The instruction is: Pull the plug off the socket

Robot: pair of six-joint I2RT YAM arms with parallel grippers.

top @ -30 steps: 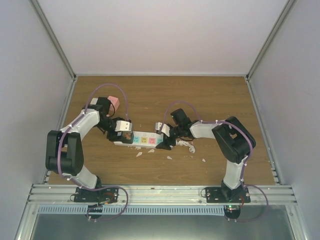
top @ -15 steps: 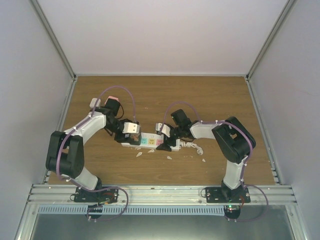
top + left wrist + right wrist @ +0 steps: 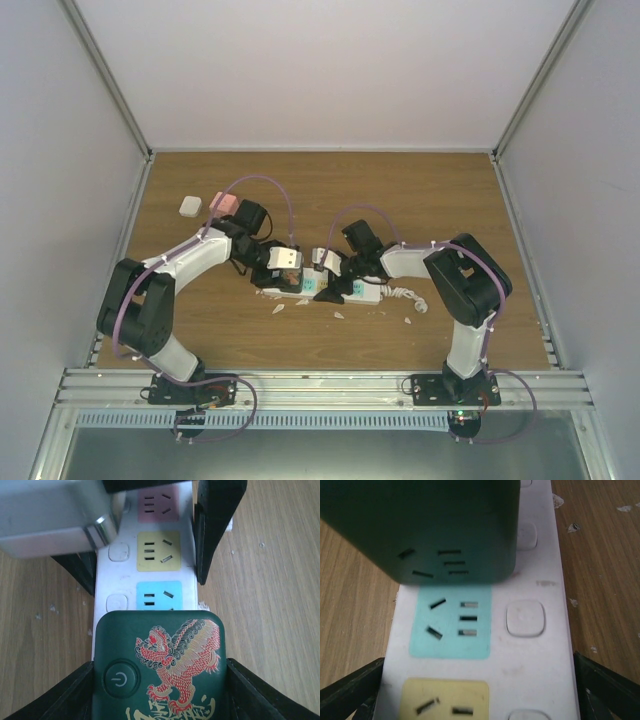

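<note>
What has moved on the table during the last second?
The socket and its cord slid rightward, toward the right arm. The left arm reached along with it, jaws on the green plug. The right arm and the pink block roughly stayed put.

Power sign and emblem are showing; no whole word is reading.
The dark green plug (image 3: 159, 630) is carrying a power symbol (image 3: 120, 678) on a round key, at 8 o'clock from a red-and-gold beast emblem (image 3: 177, 662); gold characters (image 3: 165, 712) beneath are running off frame, and faint print (image 3: 546, 583) on the socket (image 3: 535, 670) is blurring out.
</note>
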